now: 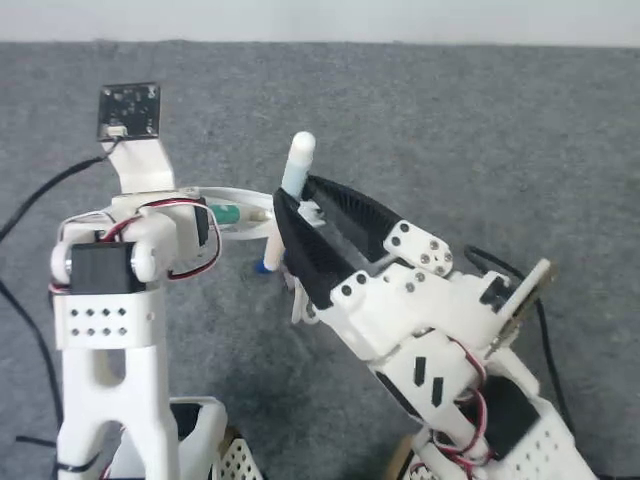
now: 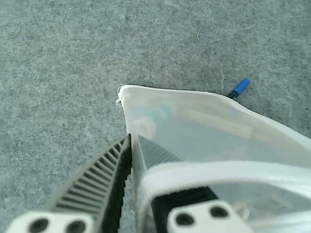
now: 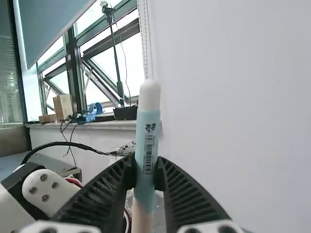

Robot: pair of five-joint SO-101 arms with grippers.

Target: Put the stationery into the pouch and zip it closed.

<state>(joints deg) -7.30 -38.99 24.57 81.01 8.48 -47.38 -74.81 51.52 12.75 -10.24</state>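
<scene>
R gripper (image 1: 296,192) clamps marker (image 1: 299,160) upright between black fingers (image 1: 303,252), white cap above the tips. Translucent pouch (image 1: 243,198) w/ teal item (image 1: 228,212) inside sits just beside the fingers, toward L arm (image 1: 100,270); blue tip (image 1: 262,267) beside the near finger.

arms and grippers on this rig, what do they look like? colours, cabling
Left arm and right arm: white printed shells, black servo blocks. Left gripper and right gripper: black ribbed fingers on white mounts with screw holes. Red, white and black servo wires loop at the joints; black cables trail off.
</scene>
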